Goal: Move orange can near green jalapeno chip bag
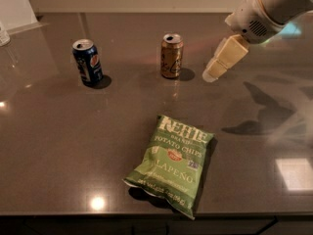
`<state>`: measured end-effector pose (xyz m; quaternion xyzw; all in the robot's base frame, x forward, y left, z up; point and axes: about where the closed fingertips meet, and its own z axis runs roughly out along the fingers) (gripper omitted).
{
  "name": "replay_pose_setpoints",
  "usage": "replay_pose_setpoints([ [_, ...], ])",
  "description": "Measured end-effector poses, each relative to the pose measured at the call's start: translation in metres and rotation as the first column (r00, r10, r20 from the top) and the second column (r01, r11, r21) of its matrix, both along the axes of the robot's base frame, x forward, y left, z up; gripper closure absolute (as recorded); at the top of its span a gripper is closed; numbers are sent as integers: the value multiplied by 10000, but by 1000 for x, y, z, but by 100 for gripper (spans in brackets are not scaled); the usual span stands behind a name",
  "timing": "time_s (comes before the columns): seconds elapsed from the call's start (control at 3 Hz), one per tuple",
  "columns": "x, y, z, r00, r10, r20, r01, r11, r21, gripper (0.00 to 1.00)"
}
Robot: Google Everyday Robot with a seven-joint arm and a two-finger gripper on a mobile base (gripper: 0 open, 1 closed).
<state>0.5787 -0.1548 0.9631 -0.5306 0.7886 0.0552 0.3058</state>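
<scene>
The gripper (214, 71) hovers tilted over the counter (58, 131), probably lining up a side grasp; it is spread wide open. The orange can (171, 56) stands upright just beside it, untouched. The chip bag (171, 163) lies flat, well forward of it.

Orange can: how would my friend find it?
On the dark table, look behind the big green chip bag, where two cans stand. The orange can is the one nearest the gripper hanging over the table. It is brownish-orange, unlike the blue can.
</scene>
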Motion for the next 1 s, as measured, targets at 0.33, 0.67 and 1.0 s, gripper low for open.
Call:
replay_pose_setpoints([
  [0.33, 33, 15, 3, 9995, -258, 179, 243, 9966, 793, 0],
  [0.67, 62, 28, -2, 9982, -510, 320, 466, 9908, 1271, 0],
  [1.0, 87, 35, -12, 9965, -748, 365, 689, 9874, 1424, 0],
])
